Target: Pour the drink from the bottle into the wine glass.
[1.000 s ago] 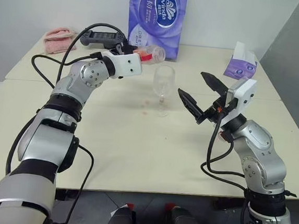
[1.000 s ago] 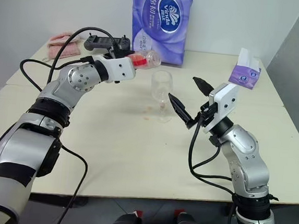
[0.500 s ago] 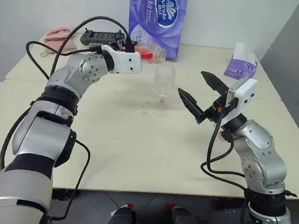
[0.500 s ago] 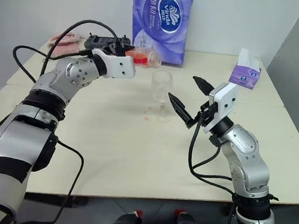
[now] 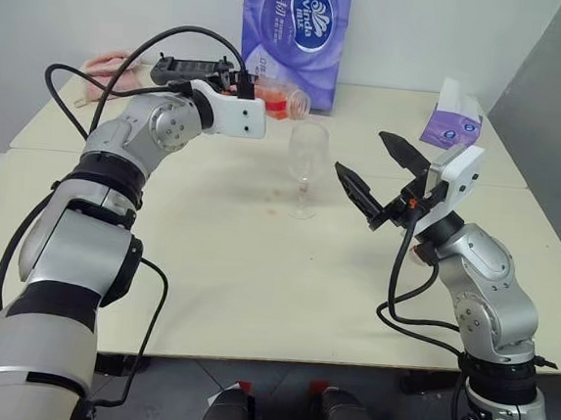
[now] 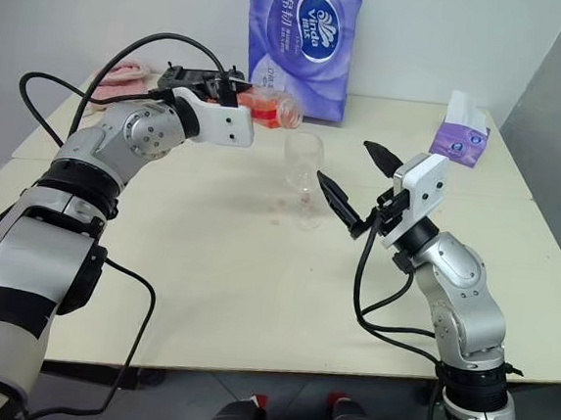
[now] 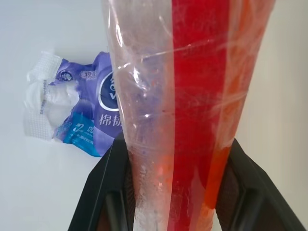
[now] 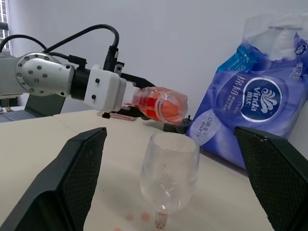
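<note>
**Bottle tipped level over the glass, right arm standing by**

The left gripper (image 5: 255, 88) has its fingers closed tight on the bottle (image 5: 285, 99), holding it on its side above the table (image 5: 256, 267), mouth just above and behind the rim of the wine glass (image 5: 306, 168). The drink (image 8: 153, 103) lies along the lower side of the bottle, close to the mouth; from the right wrist view the opening looks uncapped. The glass stands upright on its foot between the two arms and looks nearly empty. A few reddish spots (image 5: 274, 202) mark the table beside its foot.

The bottle is thin clear plastic, likely light and easy to dent, so a hard squeeze could push liquid out in a spurt. The hold is on the body toward the base, which leaves the mouth free and suits pouring. The glass is probably the fragile piece: tall, thin-stemmed and top-heavy, so a knock at the rim could tip it. Its stem or lower bowl would be the place to steady it.

The right gripper (image 5: 372, 174) hangs just beside the glass with its fingers spread wide and nothing in them.

Behind the glass stands a purple tissue pack (image 5: 296, 34), near the bottle's mouth. Farther off are a small tissue box (image 5: 453, 117), a pink cloth (image 5: 111, 72) and a black remote controller (image 5: 190, 67). None of these blocks the pour.
</note>
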Controlling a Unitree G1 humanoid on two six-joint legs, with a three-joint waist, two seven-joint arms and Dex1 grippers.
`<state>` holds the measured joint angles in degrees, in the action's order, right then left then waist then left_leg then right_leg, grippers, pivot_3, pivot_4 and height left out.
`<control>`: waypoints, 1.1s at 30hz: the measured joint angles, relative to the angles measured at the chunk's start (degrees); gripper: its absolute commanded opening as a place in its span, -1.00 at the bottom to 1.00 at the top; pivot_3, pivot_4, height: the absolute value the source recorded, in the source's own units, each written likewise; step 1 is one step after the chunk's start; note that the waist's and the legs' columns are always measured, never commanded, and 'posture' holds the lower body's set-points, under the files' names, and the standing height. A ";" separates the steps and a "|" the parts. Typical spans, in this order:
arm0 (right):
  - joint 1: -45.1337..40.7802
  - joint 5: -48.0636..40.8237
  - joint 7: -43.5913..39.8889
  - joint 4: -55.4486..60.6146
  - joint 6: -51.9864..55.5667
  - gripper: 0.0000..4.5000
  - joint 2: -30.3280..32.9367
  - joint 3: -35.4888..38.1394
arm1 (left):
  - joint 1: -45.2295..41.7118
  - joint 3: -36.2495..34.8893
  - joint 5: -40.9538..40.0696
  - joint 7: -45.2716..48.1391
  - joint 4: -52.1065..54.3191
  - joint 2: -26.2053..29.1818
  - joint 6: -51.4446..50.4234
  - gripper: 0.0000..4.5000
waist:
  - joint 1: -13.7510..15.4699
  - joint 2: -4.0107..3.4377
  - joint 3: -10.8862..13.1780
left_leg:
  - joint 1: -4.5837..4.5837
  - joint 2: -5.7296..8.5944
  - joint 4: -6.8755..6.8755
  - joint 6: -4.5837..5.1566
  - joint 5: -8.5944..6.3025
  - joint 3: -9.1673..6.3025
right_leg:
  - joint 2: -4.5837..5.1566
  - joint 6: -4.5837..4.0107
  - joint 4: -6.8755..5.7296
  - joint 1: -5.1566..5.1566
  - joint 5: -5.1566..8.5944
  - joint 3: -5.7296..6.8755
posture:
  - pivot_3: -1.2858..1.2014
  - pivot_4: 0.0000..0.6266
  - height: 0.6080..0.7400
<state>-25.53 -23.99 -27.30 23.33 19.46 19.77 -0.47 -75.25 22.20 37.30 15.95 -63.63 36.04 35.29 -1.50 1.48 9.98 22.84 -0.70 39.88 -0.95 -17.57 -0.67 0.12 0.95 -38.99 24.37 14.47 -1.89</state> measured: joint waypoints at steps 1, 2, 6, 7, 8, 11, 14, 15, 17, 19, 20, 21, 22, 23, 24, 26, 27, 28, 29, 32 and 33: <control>0.00 0.00 0.01 0.00 0.00 1.00 0.01 0.01 | -0.03 0.04 0.16 -0.23 -0.06 0.01 0.08 -0.26 | 0.00 0.00 0.00 | 0.00 0.00 0.00 0.00 0.00 0.00 | 0.00 0.00 0.00 0.00 0.00 0.00 | 0.03 -0.52 1.00; 0.00 0.00 0.01 0.00 0.00 1.00 0.01 0.11 | -0.15 0.09 0.31 -0.37 -0.16 0.04 0.18 -0.26 | 0.00 0.00 0.00 | 0.00 0.00 0.00 0.00 0.00 0.00 | 0.00 0.00 0.00 0.00 0.00 0.00 | 0.03 -0.52 1.00; -0.04 0.00 0.03 0.00 0.01 1.00 0.07 0.68 | -1.66 0.94 1.60 -1.18 -0.60 0.43 0.35 -0.26 | 0.00 0.00 0.00 | 0.00 0.01 0.01 0.00 0.00 0.00 | 0.00 0.00 0.00 0.00 0.00 0.01 | 0.03 -0.52 1.00; -0.05 0.00 0.03 0.00 0.01 1.00 0.07 0.73 | -1.96 0.99 1.73 -1.48 -0.81 0.43 0.40 -0.26 | 0.00 0.00 0.00 | 0.00 0.01 0.00 0.00 0.00 0.00 | 0.00 0.00 0.00 0.00 0.00 0.00 | 0.03 -0.52 1.00; -0.06 0.00 0.03 0.00 0.01 1.00 0.07 0.80 | -2.30 1.04 1.82 -1.61 -1.19 0.43 0.44 -0.26 | 0.00 0.00 0.00 | 0.00 0.02 0.00 0.00 0.00 0.01 | 0.00 0.00 0.00 0.00 0.00 0.01 | 0.03 -0.52 1.00; -0.07 0.03 0.03 0.00 0.01 1.00 0.12 0.96 | -3.07 1.66 2.36 -1.72 -2.16 0.44 0.75 -0.26 | -0.01 0.00 0.00 | 0.00 0.02 0.00 0.00 0.00 0.01 | 0.00 0.00 -0.01 0.00 0.00 0.01 | 0.03 -0.52 1.00; -0.08 0.04 0.03 0.00 0.01 1.00 0.12 0.97 | -3.22 2.38 2.70 -1.83 -2.65 0.46 1.38 -0.26 | -0.01 0.00 0.00 | 0.00 0.02 0.01 0.00 0.00 0.01 | 0.00 0.00 -0.01 0.00 0.00 0.01 | 0.03 -0.52 1.00; -0.08 0.04 0.03 0.00 0.02 1.00 0.14 0.99 | -3.43 2.47 2.95 -1.86 -3.00 0.46 1.40 -0.26 | -0.01 0.00 0.00 | 0.00 0.02 0.01 0.00 0.00 0.01 | 0.00 0.00 -0.01 0.00 0.00 0.01 | 0.03 -0.52 1.00; -0.09 0.04 0.03 0.00 0.02 1.00 0.15 1.00 | -4.04 2.63 3.32 -1.90 -3.79 0.47 1.41 -0.26 | -0.01 0.00 0.00 | 0.00 0.04 0.01 0.00 0.00 0.01 | 0.00 0.00 -0.01 0.00 0.00 0.02 | 0.03 -0.52 1.00; -0.09 0.05 0.04 0.00 0.03 1.00 0.15 1.01 | -4.34 2.70 3.47 -2.01 -3.96 0.48 1.47 -0.26 | -0.01 0.00 0.00 | 0.00 0.03 0.01 0.00 0.00 0.01 | 0.00 0.00 -0.01 0.00 0.00 0.01 | 0.03 -0.52 1.00; -0.09 0.05 0.06 0.00 0.03 1.00 0.15 1.02 | -4.49 2.87 3.61 -2.10 -4.08 0.48 1.48 -0.26 | -0.01 0.00 0.00 | 0.00 0.03 0.01 0.00 0.00 0.01 | 0.00 0.00 -0.01 0.00 0.00 0.01 | 0.03 -0.52 1.00; -0.09 0.05 0.07 0.00 0.03 1.00 0.15 1.02 | -4.66 3.20 3.73 -2.16 -4.20 0.48 1.48 -0.26 | -0.01 0.00 0.00 | 0.00 0.03 0.01 0.00 0.00 0.01 | 0.00 0.00 -0.01 0.00 0.00 0.02 | 0.03 -0.52 1.00; -0.09 0.05 0.09 0.00 0.03 1.00 0.15 1.02 | -4.82 3.40 3.85 -2.22 -4.27 0.48 1.49 -0.26 | -0.01 0.00 0.00 | 0.00 0.03 0.01 0.00 0.00 0.01 | 0.00 0.00 -0.01 0.00 0.00 0.02 | 0.03 -0.52 1.00; -0.09 0.06 0.10 0.00 0.04 1.00 0.15 1.02 | -4.95 3.46 3.91 -2.35 -4.33 0.47 1.49 -0.26 | -0.01 0.00 0.00 | 0.00 0.03 0.01 0.00 0.00 0.01 | 0.00 0.00 -0.01 0.00 0.00 0.02 | 0.03 -0.52 1.00; -0.09 0.06 0.11 0.00 0.04 1.00 0.15 1.02 | -5.08 3.53 3.94 -2.48 -4.39 0.47 1.50 -0.26 | -0.01 0.00 0.00 | 0.00 0.03 0.01 0.00 0.00 0.02 | 0.00 0.00 -0.01 0.00 0.00 0.01 | 0.03 -0.52 1.00; -0.09 0.06 0.15 0.00 0.06 1.00 0.14 1.03 | -5.56 3.94 4.14 -2.74 -4.63 0.48 1.51 -0.26 | -0.01 0.00 0.00 | 0.00 0.03 0.01 0.00 0.00 0.02 | 0.00 0.00 -0.01 0.00 0.00 0.01 | 0.03 -0.52 1.00; -0.09 0.06 0.17 0.00 0.06 1.00 0.14 1.02 | -5.75 4.12 4.24 -2.77 -4.74 0.48 1.51 -0.26 | -0.01 0.00 0.00 | 0.00 0.03 0.01 0.00 0.00 0.01 | 0.00 0.00 -0.01 0.00 0.00 0.01 | 0.03 -0.52 1.00; -0.09 0.06 0.19 0.00 0.06 1.00 0.14 1.02 | -5.93 4.49 4.31 -2.79 -4.81 0.48 1.52 -0.26 | -0.01 0.00 0.00 | 0.00 0.03 0.01 0.00 0.00 0.02 | 0.00 0.00 -0.02 0.00 0.00 0.01 | 0.03 -0.52 1.00; -0.09 0.08 0.20 0.00 0.06 1.00 0.14 1.02 | -6.05 4.55 4.33 -2.79 -4.91 0.48 1.54 -0.26 | -0.01 0.00 0.00 | 0.00 0.03 0.01 0.00 0.00 0.02 | 0.00 0.00 -0.02 0.00 0.00 0.01 | 0.03 -0.52 1.00; -0.09 0.09 0.24 0.00 0.06 1.00 0.14 1.03 | -6.24 4.61 4.33 -2.80 -5.47 0.48 1.54 -0.26 | -0.01 0.00 0.00 | 0.00 0.04 0.01 0.00 0.00 0.02 | 0.00 0.00 -0.02 0.00 0.00 0.02 | 0.03 -0.52 1.00; -0.09 0.09 0.25 0.00 0.06 1.00 0.13 1.02 | -6.30 4.67 4.35 -2.80 -5.74 0.48 1.54 -0.26 | -0.01 0.00 0.00 | 0.00 0.04 0.01 0.00 0.00 0.02 | 0.00 0.00 -0.02 0.00 0.00 0.02 | 0.03 -0.52 1.00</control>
<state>-25.62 -23.91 -27.06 23.33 19.52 19.90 0.55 -81.55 26.87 41.64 13.15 -69.37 36.52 36.84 -1.51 1.48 9.98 22.84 -0.66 39.90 -0.95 -17.57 -0.65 0.12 0.95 -39.00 24.37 14.47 -1.87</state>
